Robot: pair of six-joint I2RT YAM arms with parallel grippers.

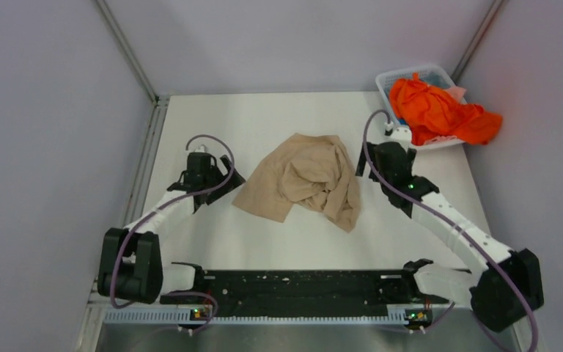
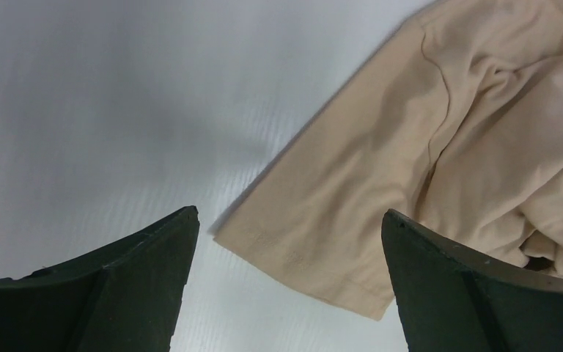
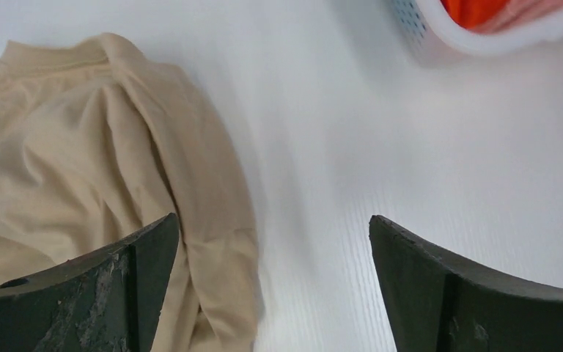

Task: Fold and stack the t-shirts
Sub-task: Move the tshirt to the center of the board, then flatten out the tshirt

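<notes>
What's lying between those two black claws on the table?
A crumpled beige shirt lies between the left gripper and the right gripper, both open and empty. The top view shows it best.

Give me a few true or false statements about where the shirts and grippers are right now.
1. The beige t-shirt lies crumpled on the table. True.
2. The left gripper is shut on the beige t-shirt. False: it is open and empty.
3. The orange t-shirt sits in the white basket. True.
4. The white basket stands at the table's near left corner. False: far right corner.
5. The right gripper is open. True.
</notes>
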